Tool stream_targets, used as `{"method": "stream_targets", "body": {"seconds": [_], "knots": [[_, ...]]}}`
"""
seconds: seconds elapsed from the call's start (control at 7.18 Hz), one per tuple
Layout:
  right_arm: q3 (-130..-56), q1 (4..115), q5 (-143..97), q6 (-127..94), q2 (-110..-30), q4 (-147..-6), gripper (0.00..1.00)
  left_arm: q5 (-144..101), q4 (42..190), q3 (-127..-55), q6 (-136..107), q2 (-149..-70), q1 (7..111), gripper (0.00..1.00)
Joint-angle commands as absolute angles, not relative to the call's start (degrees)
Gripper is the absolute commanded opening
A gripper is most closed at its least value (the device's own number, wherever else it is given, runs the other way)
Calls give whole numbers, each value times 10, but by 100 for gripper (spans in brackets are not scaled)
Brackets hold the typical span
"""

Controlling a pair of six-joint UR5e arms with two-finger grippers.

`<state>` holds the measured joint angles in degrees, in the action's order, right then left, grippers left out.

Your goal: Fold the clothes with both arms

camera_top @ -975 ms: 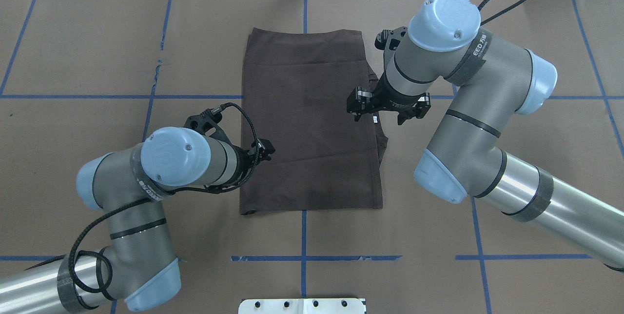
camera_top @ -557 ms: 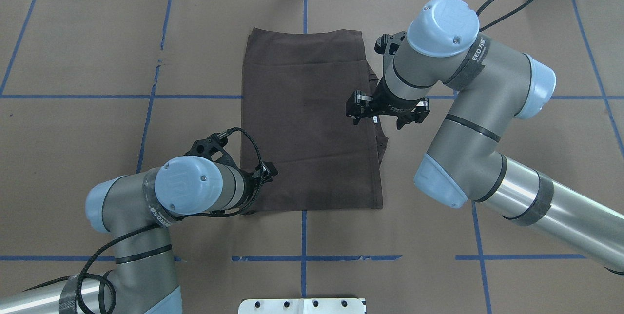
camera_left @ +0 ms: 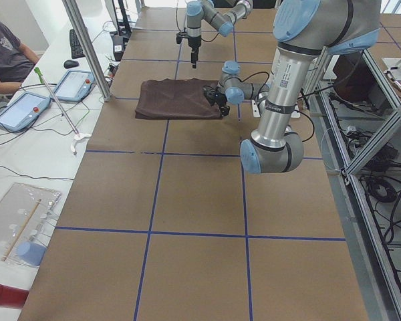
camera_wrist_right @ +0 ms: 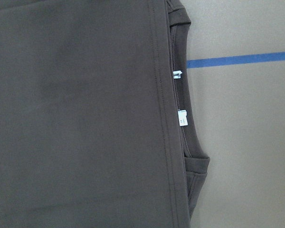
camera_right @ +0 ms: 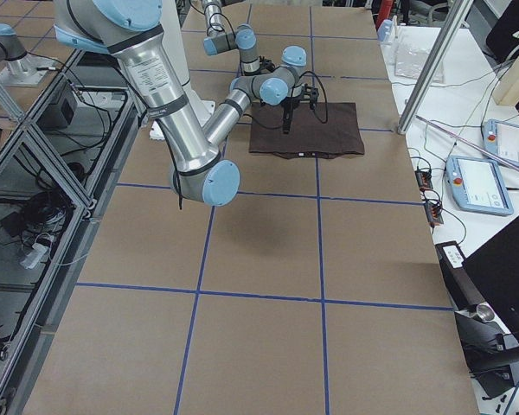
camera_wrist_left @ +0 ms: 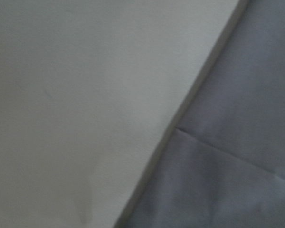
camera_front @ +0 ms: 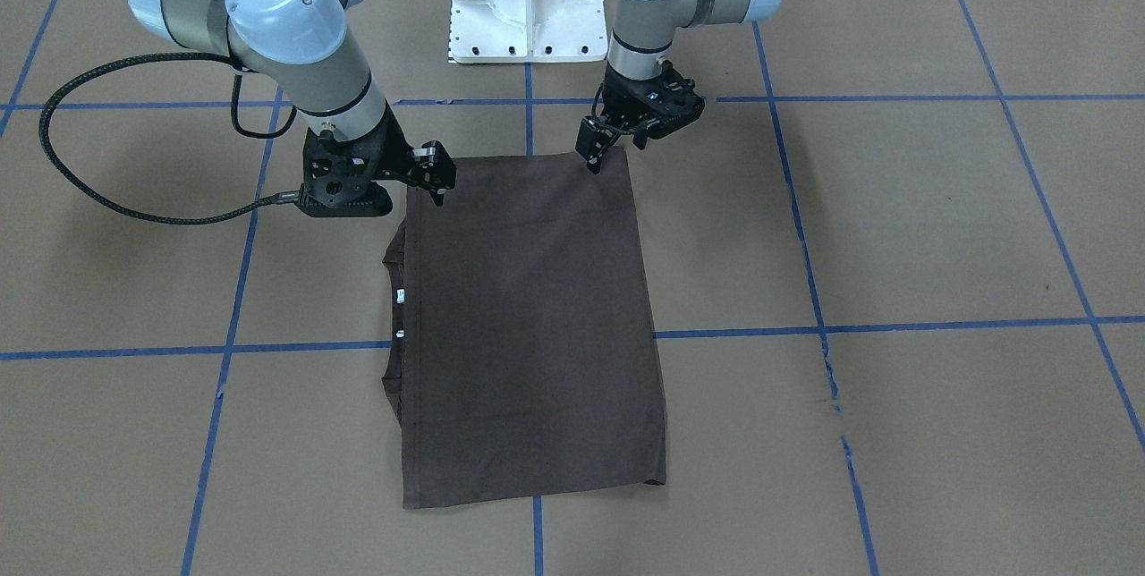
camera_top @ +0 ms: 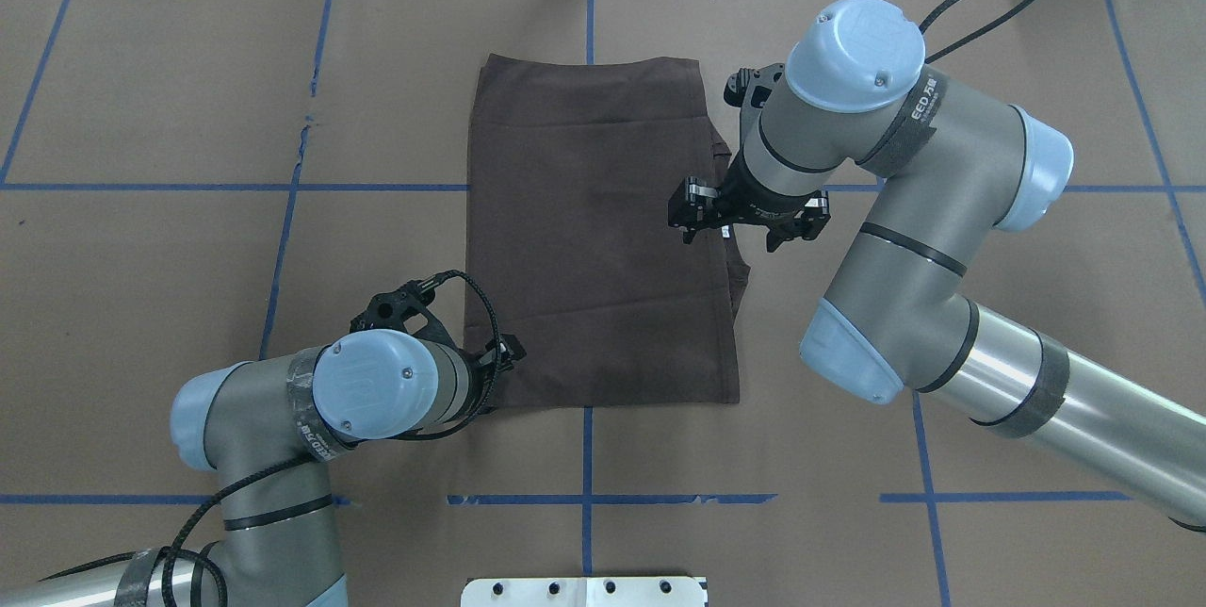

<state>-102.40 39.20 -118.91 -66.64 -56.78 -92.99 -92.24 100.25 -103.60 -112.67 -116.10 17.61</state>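
Since a second ago the left arm has swung back toward the robot, so the left gripper (camera_front: 595, 151) now sits right at the near left corner of the T-shirt (camera_top: 594, 239). Its fingers are wide apart. The right gripper (camera_top: 733, 228) has barely budged, spread wide and empty above the right edge by the collar (camera_wrist_right: 180, 128). The shirt lies flat mid-table (camera_top: 188, 117), folded into a broad rectangle. It's probably light and floppy, so I'd pinch every layer at the near corners.
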Motion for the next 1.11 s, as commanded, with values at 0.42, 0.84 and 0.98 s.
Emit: {"method": "stream_targets", "body": {"seconds": [0.42, 0.84, 0.98], "knots": [[-1024, 392, -1190, -667, -567, -931, 100, -922, 1000, -1037, -1128, -1157, 171, 85], [-1025, 393, -1190, -667, -568, -931, 100, -922, 999, -1035, -1129, -1159, 158, 81], [-1025, 394, -1190, -667, -568, -931, 100, -922, 999, -1035, -1130, -1160, 157, 79]]}}
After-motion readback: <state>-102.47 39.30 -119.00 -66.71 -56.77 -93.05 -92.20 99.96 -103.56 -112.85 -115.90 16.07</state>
